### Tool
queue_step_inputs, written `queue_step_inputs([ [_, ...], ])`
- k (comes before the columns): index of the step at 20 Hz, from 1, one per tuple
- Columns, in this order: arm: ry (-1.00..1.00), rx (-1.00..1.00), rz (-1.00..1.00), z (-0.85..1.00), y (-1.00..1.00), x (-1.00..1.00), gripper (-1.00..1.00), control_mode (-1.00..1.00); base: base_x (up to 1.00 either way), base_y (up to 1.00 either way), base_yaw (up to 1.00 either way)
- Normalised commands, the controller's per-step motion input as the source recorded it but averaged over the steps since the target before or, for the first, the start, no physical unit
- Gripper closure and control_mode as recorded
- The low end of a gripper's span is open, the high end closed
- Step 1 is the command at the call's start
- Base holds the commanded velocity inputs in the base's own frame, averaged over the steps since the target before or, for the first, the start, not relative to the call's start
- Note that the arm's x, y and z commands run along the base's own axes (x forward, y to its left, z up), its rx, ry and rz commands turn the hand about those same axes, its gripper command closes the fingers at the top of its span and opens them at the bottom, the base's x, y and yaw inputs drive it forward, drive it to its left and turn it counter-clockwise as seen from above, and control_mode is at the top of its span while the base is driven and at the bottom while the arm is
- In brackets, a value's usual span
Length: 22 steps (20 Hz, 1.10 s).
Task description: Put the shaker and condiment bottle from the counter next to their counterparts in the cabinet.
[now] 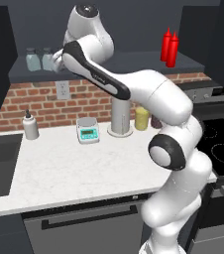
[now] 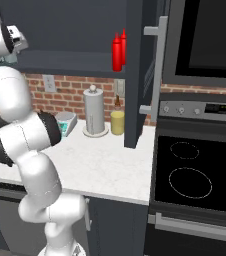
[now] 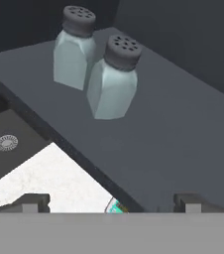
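Hand view shows two shakers standing upright on the cabinet shelf [image 3: 183, 149], close beside each other near its front edge: one shaker [image 3: 113, 79] nearer the camera, its twin [image 3: 73, 49] just behind. The tool [image 3: 111, 202] is spread wide, its two tips at the bottom of this view, well apart from both jars and holding nothing. Left base view places the pair [image 1: 39, 59] at the left end of the shelf, with the arm's hand just beside them. At the right end of the same shelf stand two red bottles [image 1: 169, 47], touching or nearly so. Judgement: both items appear to be placed beside their counterparts, so the step in hand is the release and withdrawal. The next move calls for backing the tool straight off the shelf edge, without sweeping sideways into the jars, then clearing the arm above the tabletop [image 1: 84, 163].
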Motion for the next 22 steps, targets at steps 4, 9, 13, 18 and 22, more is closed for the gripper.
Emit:
queue_step_inputs([
  [4, -0.19, 0.15, -0.07, -0.02, -0.64, -0.67, -1.00, -1.00, 0.00, 0.00, 0.00],
  [9, -0.02, 0.21, -0.13, 0.45, -0.93, -0.91, -1.00, -1.00, 0.00, 0.00, 0.00],
  [13, 0.00, 0.24, -0.18, 0.58, -1.00, -0.99, -1.00, -1.00, 0.00, 0.00, 0.00],
  [18, 0.00, 0.18, -0.25, 0.28, -0.94, -1.00, -1.00, -1.00, 0.00, 0.00, 0.00],
  [22, 0.00, 0.02, -0.34, 0.00, -0.67, -0.99, -1.00, -1.00, 0.00, 0.00, 0.00],
])
